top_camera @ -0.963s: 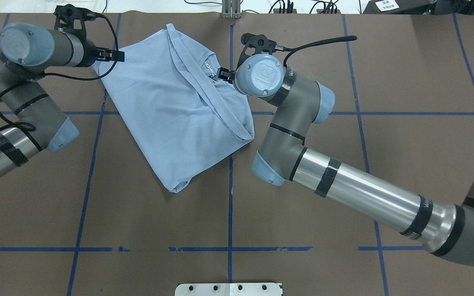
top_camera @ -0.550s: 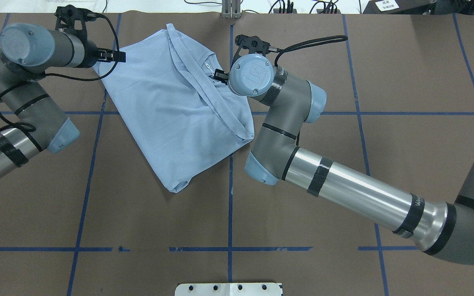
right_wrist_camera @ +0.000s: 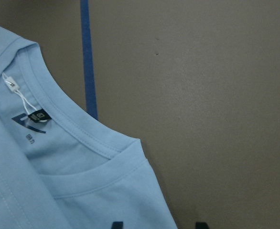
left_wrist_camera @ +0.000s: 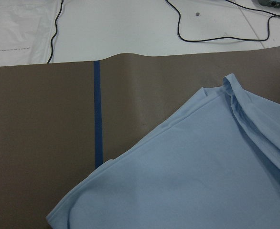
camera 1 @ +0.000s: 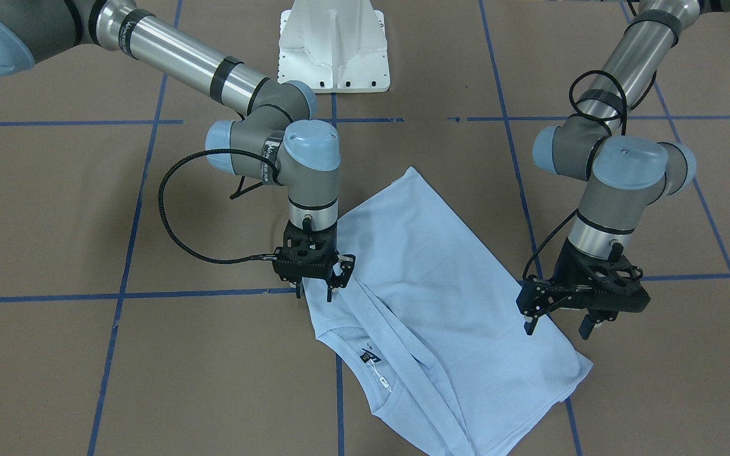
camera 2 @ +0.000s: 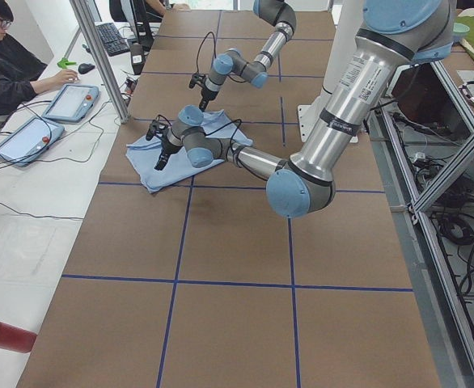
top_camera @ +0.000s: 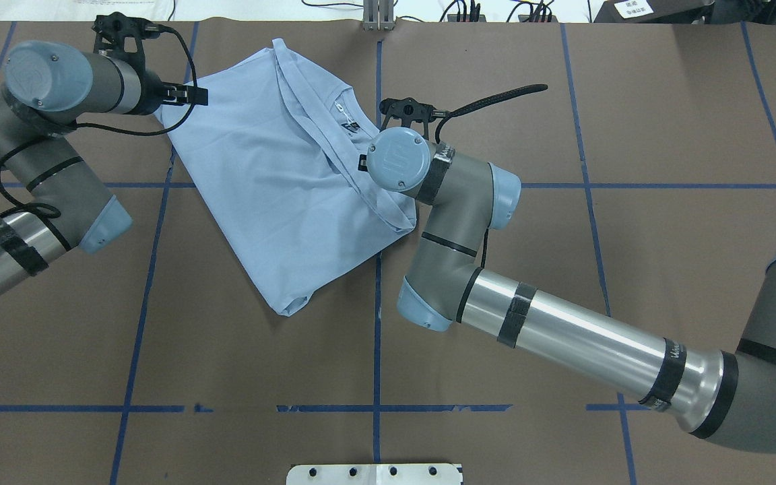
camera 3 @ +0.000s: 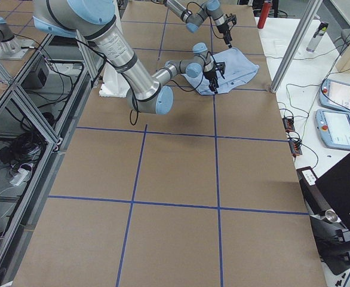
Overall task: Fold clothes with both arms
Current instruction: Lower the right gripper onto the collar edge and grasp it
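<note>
The light blue T-shirt lies partly folded on the brown table, collar toward the far edge, with its dark neck label and white tag showing. My left gripper hangs open just above the shirt's far left corner, its fingers apart and holding nothing. My right gripper is half open and closing at the shirt's shoulder edge beside the collar. In the right wrist view one dark fingertip sits over the cloth and the other over bare table. From overhead, the right wrist hides that gripper.
Blue tape lines grid the brown table. The white pedestal base stands at the robot's side. A metal post and cables sit at the far edge. A person sits by tablets beyond it.
My right wrist has come down toward the table beside the collar. The left gripper shifted slightly right. The shirt has not moved.
</note>
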Robot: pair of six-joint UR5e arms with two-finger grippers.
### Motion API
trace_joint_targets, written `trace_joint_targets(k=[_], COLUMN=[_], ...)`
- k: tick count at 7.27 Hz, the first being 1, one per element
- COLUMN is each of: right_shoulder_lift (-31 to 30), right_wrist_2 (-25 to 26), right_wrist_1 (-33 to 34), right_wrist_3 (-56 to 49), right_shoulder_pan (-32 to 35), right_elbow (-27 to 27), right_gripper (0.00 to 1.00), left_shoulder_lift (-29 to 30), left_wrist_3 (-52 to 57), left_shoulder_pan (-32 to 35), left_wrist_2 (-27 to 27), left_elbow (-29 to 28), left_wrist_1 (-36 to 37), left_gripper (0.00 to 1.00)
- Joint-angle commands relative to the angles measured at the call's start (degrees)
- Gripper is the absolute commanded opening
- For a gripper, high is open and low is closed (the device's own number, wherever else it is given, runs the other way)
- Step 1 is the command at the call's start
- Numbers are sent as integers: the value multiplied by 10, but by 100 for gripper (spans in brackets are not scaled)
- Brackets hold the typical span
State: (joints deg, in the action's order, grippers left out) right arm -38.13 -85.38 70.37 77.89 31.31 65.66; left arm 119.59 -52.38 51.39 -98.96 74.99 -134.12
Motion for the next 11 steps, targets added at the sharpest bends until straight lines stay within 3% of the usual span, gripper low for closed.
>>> trace_joint_targets(k=[1,4,5,6,9,10,11], right_shoulder_lift=[-4,-9,-8,-7,-5,-13,-59], right_wrist_2=[3,14,14,14,10,4,-12], right_wrist_1=[-1,-3,-4,-5,-3,2,2], right_wrist_3=[1,2,9,27,21,17,4], right_shoulder_pan=[-3,-11,-11,-11,-10,-6,-3], right_elbow=[0,0,1,4,8,31,96], right_gripper=[53,52,34,0,0,0,0], left_shoulder_lift=[0,-7,-8,-8,-8,-8,-8], left_wrist_3=[-4,-6,-7,-7,-16,-16,-17], left_shoulder_pan=[-1,-3,-4,-4,-4,-4,-4], left_wrist_2=[0,0,0,0,0,0,0], left_elbow=[0,2,1,1,2,2,2], left_wrist_1=[0,-1,-1,-1,-1,-1,-1], left_gripper=[100,100,100,100,100,100,100])
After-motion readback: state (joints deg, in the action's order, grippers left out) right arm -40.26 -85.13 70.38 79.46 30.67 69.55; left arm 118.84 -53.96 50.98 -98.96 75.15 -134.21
